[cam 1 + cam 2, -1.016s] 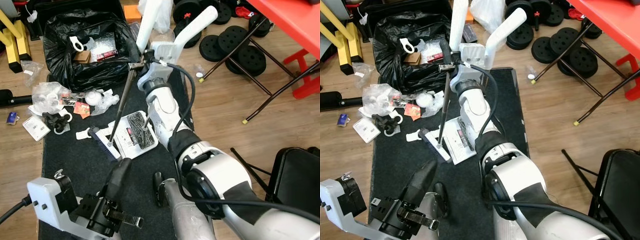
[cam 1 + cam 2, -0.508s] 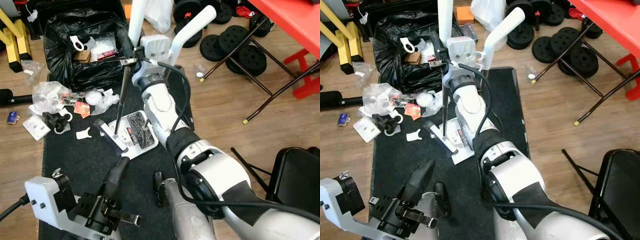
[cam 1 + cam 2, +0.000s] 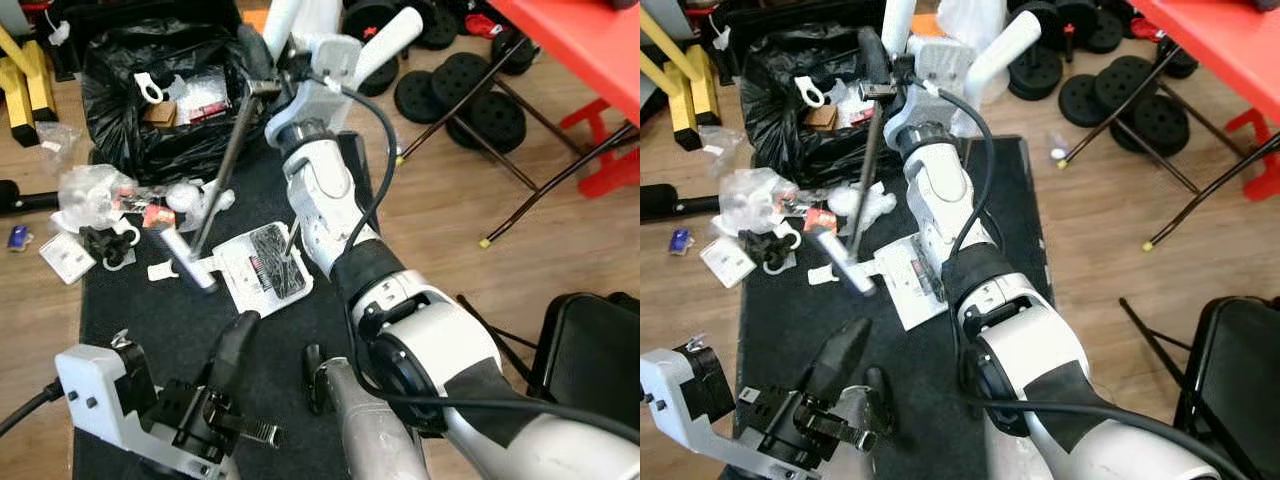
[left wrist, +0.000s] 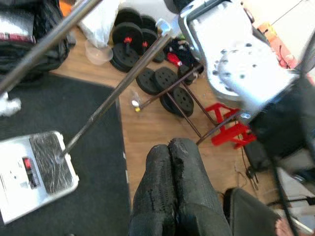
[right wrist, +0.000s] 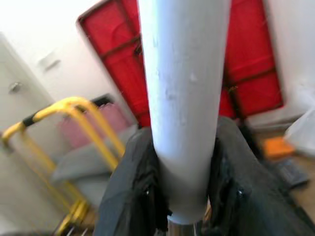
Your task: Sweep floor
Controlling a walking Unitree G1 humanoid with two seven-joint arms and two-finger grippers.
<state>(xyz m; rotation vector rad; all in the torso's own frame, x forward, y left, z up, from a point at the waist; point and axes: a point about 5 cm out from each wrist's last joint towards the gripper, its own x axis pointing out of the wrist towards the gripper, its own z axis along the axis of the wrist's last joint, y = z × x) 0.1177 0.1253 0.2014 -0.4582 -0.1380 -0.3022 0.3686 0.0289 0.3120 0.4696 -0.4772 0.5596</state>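
Observation:
My right gripper is held out far forward and is shut on the broom's white handle, its black fingers wrapped around it. The dark shaft slants down and left to the brush head on the black mat. Just right of the brush lies the white dustpan with dark bits in it. Its thin shaft rises beside my right arm to a second white handle. My left gripper hangs low at the near left, shut and holding nothing.
Litter of white plastic and packets lies at the mat's left edge, below an open black bin bag. Weight plates, a red table on thin legs and a black chair stand on the right. A yellow frame stands far left.
The brush head has swung left across the mat, away from the dustpan, and the broom shaft now leans more. The dustpan and the left arm stayed put.

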